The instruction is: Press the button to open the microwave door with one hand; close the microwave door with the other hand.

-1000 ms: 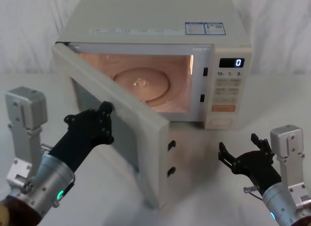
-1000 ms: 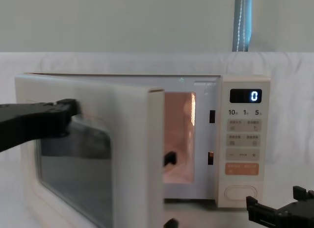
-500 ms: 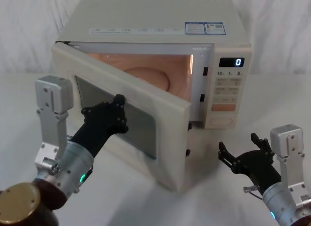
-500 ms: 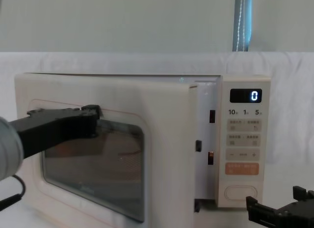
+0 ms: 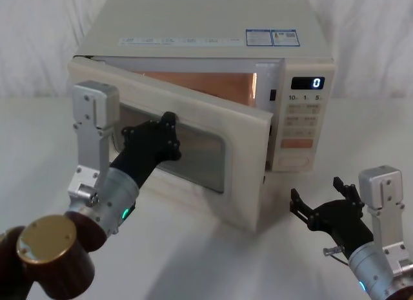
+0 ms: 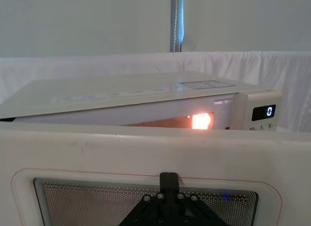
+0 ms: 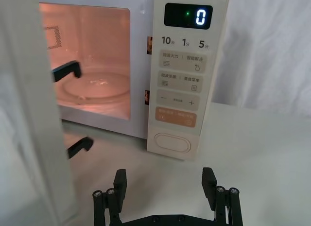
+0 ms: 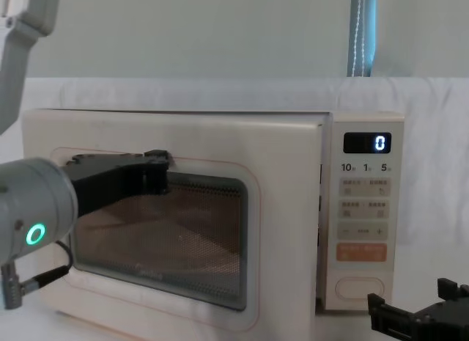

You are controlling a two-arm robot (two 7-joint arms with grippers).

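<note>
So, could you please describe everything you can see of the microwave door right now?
The microwave door is a wide cream panel with a dark, mesh-patterned window in a raised frame. Hinged on its left, it stands partly ajar, the lit cavity glowing behind its top edge. The left gripper presses against the window's upper part.

- The microwave door (image 5: 242,164) is cream, its window (image 8: 165,235) dark with a fine dotted mesh.
- The button (image 7: 170,142) is plain cream.
- The key (image 7: 175,117) above it is orange.
- The display (image 7: 188,16) is black with a pale blue "0" and a green dot.
- The cavity (image 7: 92,65) glows pinkish orange.
- The left gripper (image 5: 169,133) is black on a grey arm with a green lit ring (image 8: 34,234).
- The right gripper (image 7: 165,184) is black.
- The tablecloth (image 5: 193,261) is white.
</note>
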